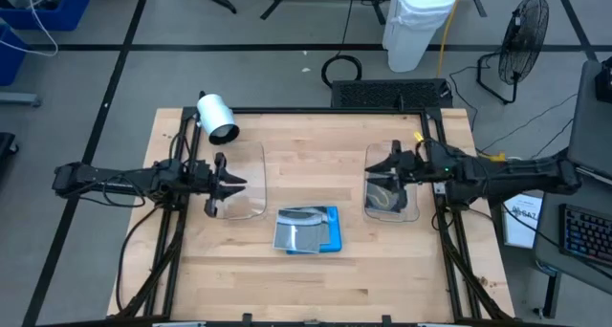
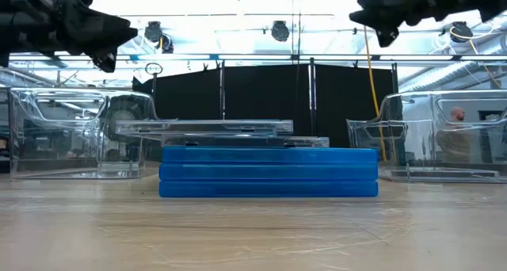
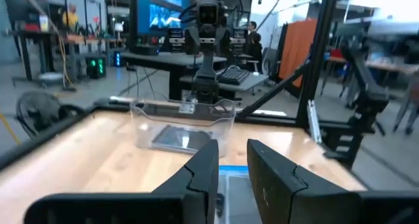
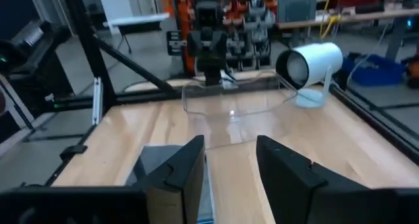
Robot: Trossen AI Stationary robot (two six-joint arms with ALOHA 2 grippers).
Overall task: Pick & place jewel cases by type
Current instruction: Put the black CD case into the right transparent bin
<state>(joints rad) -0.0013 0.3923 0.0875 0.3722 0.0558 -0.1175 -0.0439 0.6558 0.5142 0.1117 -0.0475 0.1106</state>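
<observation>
A stack of jewel cases [image 1: 308, 228] lies in the middle of the table, toward its near edge. The blue cases [image 2: 268, 172] are at the bottom and clear, grey-tinted ones [image 2: 206, 128] lie on top. One dark case [image 3: 177, 137] lies flat in the right clear tub [image 1: 390, 191]. My left gripper [image 1: 234, 185] hangs level above the left clear tub [image 1: 244, 179], open and holding nothing. My right gripper [image 1: 382, 169] hangs level above the right tub, also open with nothing between its fingers. Both grippers stay high above the table in the low view.
A white cylindrical lamp-like device [image 1: 216, 115] stands at the far left corner, just behind the left tub. Black frame rails [image 1: 325, 110] run along the table's far, left and right sides. Bare wood shows between the two tubs and in front of the stack.
</observation>
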